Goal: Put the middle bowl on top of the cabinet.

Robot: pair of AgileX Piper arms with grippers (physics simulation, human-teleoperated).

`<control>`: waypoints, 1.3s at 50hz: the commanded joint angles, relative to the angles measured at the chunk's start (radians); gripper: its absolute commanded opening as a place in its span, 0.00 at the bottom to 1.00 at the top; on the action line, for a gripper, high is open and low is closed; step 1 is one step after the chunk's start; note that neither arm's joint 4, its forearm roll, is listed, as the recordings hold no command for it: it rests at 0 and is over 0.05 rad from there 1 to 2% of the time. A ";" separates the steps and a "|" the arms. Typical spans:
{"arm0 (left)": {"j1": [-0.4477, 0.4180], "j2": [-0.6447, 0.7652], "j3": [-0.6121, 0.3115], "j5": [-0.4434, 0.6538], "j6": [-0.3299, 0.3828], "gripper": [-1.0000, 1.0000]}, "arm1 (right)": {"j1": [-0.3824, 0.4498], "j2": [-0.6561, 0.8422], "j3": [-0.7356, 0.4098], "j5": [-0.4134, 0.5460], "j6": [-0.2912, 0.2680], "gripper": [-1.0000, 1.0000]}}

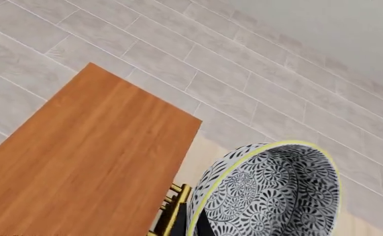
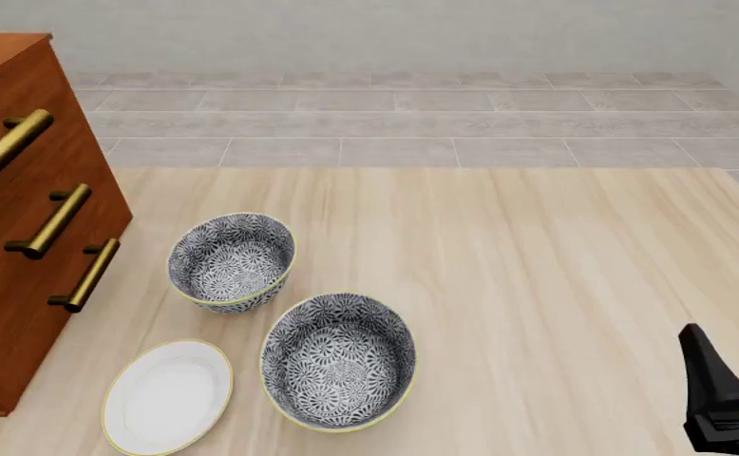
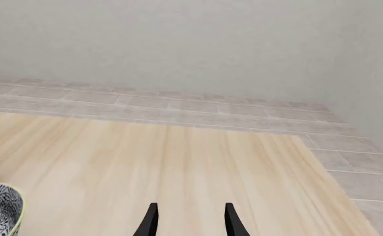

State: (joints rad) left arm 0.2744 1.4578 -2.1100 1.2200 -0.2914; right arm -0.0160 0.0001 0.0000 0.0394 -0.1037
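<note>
The middle bowl is up in the air, carried by the left hand; in the left wrist view it sits tipped on edge, just beside and past the corner of the cabinet top, w/ floor tiles behind it. The left hand itself isn't visible apart from a dark sliver at the bowl's near wall, so the grip looks like a pinch on the rim, but how firm it is can't be told. In the front view only two patterned bowls, one nearer the cabinet's drawers and one further from them, plus a white plate, stay on the table. Main risk: the bowl isn't over the cabinet top yet, so a release here would likely drop it past the edge, onto the handles or table. A tilted bowl set down on its rim could roll or slide off the smooth wood. Rim pinch may also slip w/ a fast swing. The right hand rests well apart from the cabinet, fingers parted narrowly, empty, no hazard.
</note>
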 commanded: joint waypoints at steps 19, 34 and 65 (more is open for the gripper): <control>0.077 0.031 0.025 -0.016 -0.040 0.00 | 0.001 0.000 0.000 0.000 -0.005 1.00; 0.101 -0.001 0.121 -0.063 -0.055 0.00 | 0.000 0.000 0.000 0.000 -0.007 1.00; 0.157 0.095 0.084 -0.074 -0.041 0.00 | -0.001 0.000 0.000 0.000 -0.009 1.00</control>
State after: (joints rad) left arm 0.4124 1.5401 -2.0344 1.1606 -0.3352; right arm -0.0172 0.0001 0.0000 0.0399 -0.1122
